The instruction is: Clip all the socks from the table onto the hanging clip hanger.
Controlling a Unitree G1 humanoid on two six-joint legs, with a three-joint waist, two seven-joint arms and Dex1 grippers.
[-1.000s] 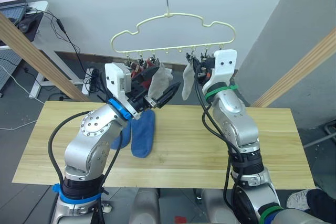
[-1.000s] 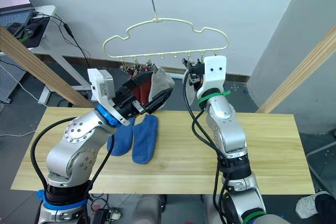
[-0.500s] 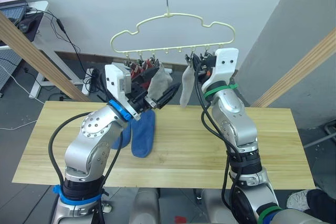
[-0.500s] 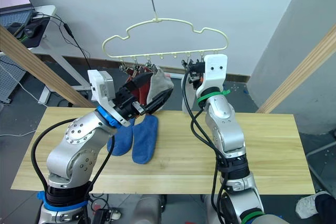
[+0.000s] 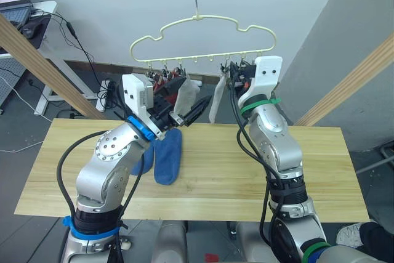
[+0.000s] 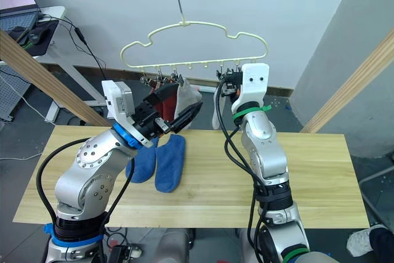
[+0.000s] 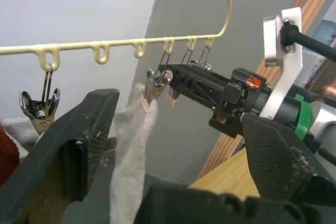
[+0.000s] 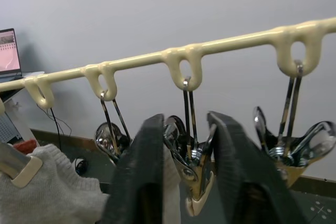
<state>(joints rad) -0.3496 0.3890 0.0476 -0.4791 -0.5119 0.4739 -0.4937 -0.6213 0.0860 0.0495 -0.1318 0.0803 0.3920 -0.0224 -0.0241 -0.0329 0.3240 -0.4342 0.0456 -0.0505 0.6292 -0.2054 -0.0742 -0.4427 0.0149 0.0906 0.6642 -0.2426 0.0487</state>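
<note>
On the table, the largest thing here, two blue socks lie side by side at about 9 o'clock from its centre. Above its far edge hangs one clip hanger, its row of clips carrying two rust red socks and two light grey socks. One grey sock hangs behind the left gripper, which is open and empty. The other grey sock hangs at 3 o'clock from that. The right gripper reaches up at the clips, its fingers pressing one clip's handles between them.
</note>
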